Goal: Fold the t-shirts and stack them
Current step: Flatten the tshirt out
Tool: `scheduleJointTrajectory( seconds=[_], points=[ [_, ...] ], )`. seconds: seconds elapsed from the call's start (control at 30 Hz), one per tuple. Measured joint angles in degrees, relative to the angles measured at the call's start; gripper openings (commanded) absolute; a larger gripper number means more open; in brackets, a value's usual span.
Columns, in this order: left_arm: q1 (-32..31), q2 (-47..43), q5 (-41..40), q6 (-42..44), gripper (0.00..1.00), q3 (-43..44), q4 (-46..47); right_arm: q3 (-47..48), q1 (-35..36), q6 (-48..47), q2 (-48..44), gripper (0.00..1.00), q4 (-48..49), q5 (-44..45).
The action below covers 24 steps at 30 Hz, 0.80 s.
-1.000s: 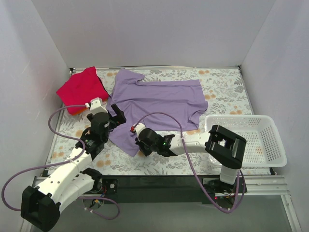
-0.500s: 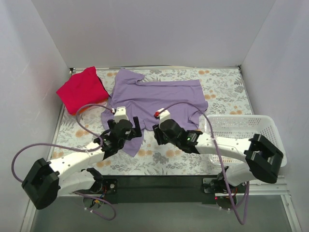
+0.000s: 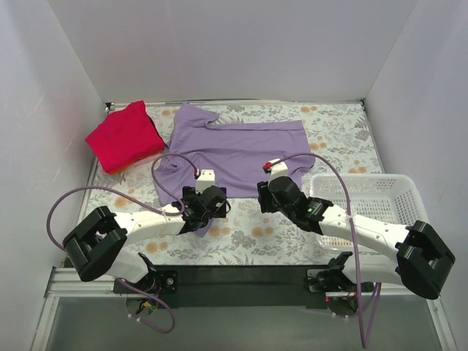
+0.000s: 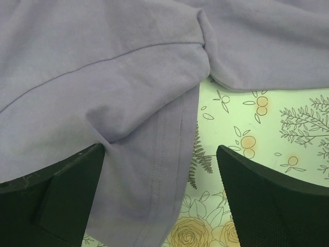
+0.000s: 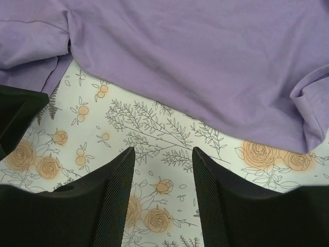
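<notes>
Now the left pincer (image 4: 160,198) hangs with its fingers wide apart over a sleeve hem of the lavender t-shirt (image 3: 241,150), which is spread on the bench (image 3: 340,135). The right pincer (image 5: 163,154), also apart, hovers over bare bench just beside that shirt's near hem. The red t-shirt (image 3: 123,137) lies folded to its left.

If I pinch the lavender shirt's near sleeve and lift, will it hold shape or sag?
Likely sags: the lavender shirt lies limp, its sleeve creased and bunched beneath the open left gripper. It looks thin and light, so it should lift easily but trail across the floral tablecloth.
</notes>
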Motion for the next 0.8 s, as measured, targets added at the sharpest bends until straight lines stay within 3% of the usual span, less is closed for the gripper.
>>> scheduleJointTrajectory(
  seconds=[0.5, 0.7, 0.8],
  points=[
    [-5.29, 6.86, -2.34, 0.35, 0.81, 4.39, 0.0, -3.74, -4.48, 0.0, -2.03, 0.45, -0.55, -1.66],
    [-5.31, 9.4, -4.0, 0.26, 0.65, 5.6, -0.61, -4.33, -5.22, 0.0, -2.54, 0.45, -0.5, -2.01],
    [-5.38, 10.95, -4.87, -0.15, 0.51, 6.64, -0.72, -4.39, -5.64, 0.0, -2.91, 0.45, -0.52, -2.08]
  ],
)
